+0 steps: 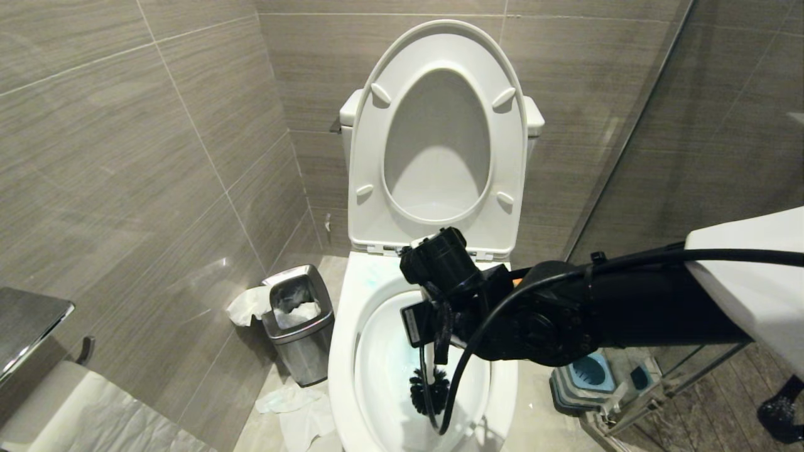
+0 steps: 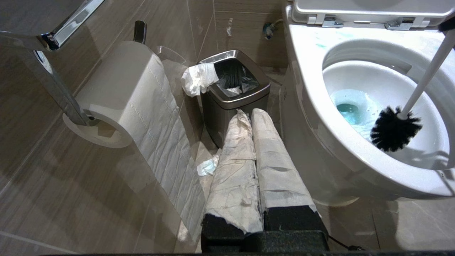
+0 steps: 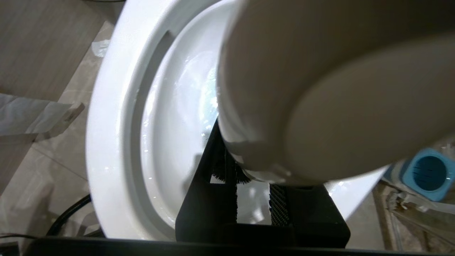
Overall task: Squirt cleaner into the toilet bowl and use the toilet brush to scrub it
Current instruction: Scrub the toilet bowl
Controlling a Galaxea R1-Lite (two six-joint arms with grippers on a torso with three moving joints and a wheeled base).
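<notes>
So the right gripper [image 1: 440, 326] is over the toilet bowl [image 1: 342, 370], reaching in from about 3 o'clock in the head view, and it's clamped narrow on the toilet brush [image 2: 394, 129]. The white handle runs between its fingers [image 3: 209, 199] in the right wrist view, though it's so close to the lens there it's mostly a big pale blur, so I'm going partly by the left wrist view for the rest.

The black bristle head sits inside the bowl, low on the side wall, at roughly 4 o'clock from the drain, handle slanting up toward 1 o'clock. The cleaner [image 2: 350, 108] shows as turquoise-tinted water pooled around the drain, plus faint teal smears on the rim near the hinges.

The left gripper [image 2: 254, 142] hangs off beside the bowl with its paper-wrapped fingers pressed together, nothing in them, pointing at a steel bin [image 2: 231, 92]. A toilet roll [image 2: 117, 96] hangs at 9 o'clock from it. The blue brush holder [image 1: 587, 376] sits on the floor at 3 o'clock from the bowl.
</notes>
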